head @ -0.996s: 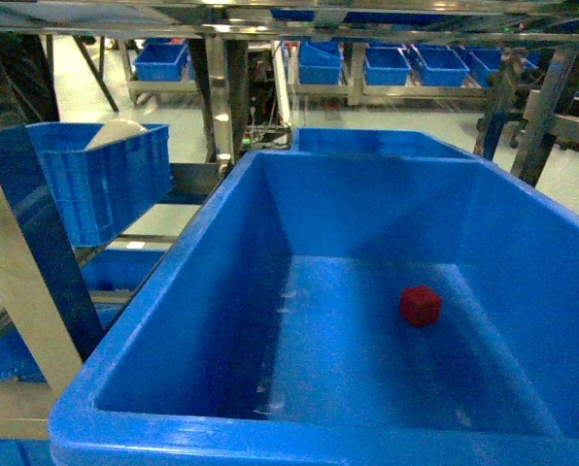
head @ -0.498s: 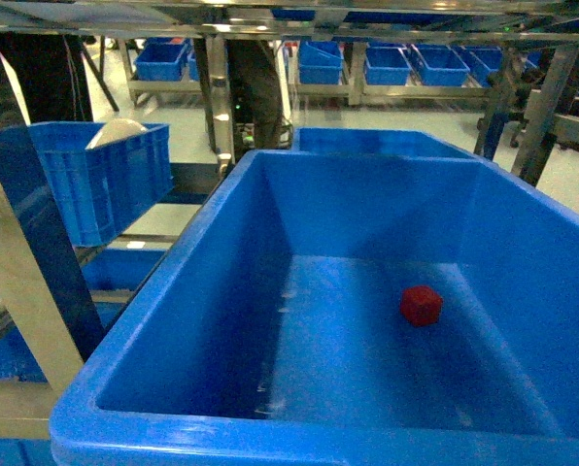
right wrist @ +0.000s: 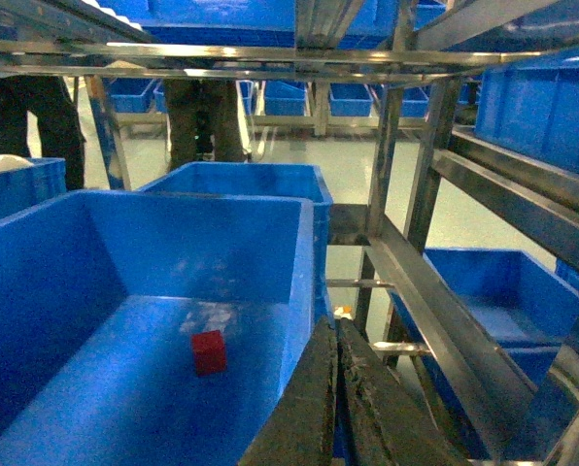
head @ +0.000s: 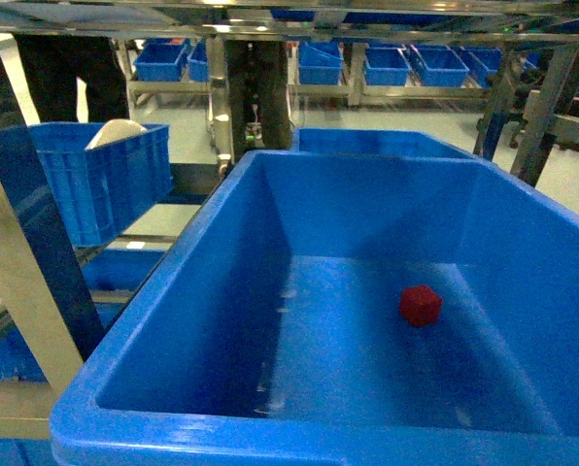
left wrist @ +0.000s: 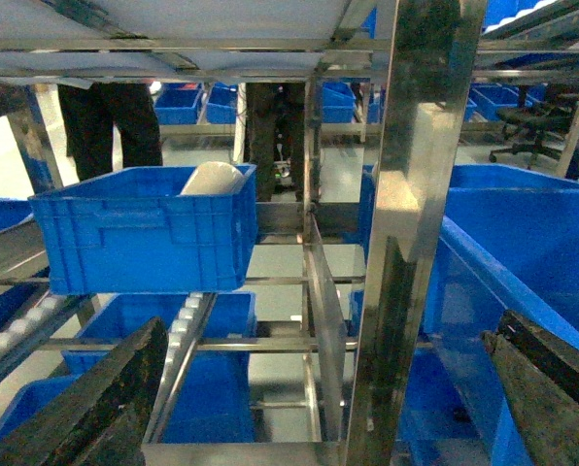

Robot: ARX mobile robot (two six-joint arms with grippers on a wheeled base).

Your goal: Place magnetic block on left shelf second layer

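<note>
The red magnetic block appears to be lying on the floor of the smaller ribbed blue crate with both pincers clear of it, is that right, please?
Not quite: the red magnetic block lies on the floor of the large smooth-walled blue bin, not the ribbed crate, as the head view shows. Neither pincer touches it; the right pincer is shut outside the bin.

Your left claw (left wrist: 319,408) is showing two dark, rough-faced fingers (left wrist: 95,408) with worn, mottled surfaces, one at either side of it. Your right claw (right wrist: 336,388) is showing the same dark, scuffed fingers (right wrist: 304,408), long and tapering.
</note>
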